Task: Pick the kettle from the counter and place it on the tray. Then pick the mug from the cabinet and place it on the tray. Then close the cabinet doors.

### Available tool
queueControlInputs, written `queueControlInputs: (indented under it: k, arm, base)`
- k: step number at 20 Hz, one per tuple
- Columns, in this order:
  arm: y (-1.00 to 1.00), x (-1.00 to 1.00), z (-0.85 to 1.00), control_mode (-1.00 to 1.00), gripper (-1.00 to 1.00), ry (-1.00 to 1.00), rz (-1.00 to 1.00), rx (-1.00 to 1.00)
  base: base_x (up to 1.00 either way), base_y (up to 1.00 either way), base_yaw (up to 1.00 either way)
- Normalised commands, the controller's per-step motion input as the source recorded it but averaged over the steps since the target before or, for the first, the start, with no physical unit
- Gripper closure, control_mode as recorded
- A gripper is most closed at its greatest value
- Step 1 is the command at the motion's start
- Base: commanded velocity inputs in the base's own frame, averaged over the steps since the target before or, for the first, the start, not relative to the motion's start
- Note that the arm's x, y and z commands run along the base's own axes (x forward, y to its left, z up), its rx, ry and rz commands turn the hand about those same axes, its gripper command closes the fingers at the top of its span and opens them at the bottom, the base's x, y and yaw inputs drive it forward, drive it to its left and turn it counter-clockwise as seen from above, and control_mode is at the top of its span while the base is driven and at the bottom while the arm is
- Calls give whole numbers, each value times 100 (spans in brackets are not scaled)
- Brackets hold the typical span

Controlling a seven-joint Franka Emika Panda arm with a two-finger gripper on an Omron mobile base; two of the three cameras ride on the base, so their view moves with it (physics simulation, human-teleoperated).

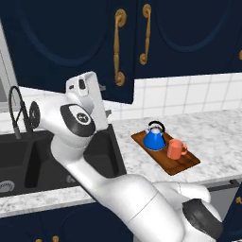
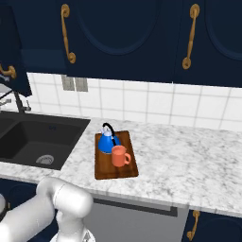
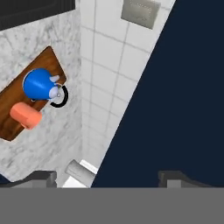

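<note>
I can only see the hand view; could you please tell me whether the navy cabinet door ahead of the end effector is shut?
Observer: No. The left base view shows that cabinet door swung out, hanging lower than the neighbouring door.
Operator: Where is its handle?
Observer: A brass handle runs down near its right edge.
Operator: What lies left of the tray?
Observer: A black sink, set in the counter.

Marble counter (image 2: pixel 189 160) w/ black sink (image 2: pixel 33 139); wooden tray (image 2: pixel 116 163) flat on it, probably near backsplash.
</note>
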Motion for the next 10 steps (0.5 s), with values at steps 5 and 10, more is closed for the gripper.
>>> queueControlInputs:
  k: [5, 10]
  arm:
    - [-57, 77, 0, -100, -100, -4, 18, 19]
    - [-51, 78, 0, -100, -100, -5, 20, 19]
  base:
    - [0, 0, 0]
    - [0, 0, 0]
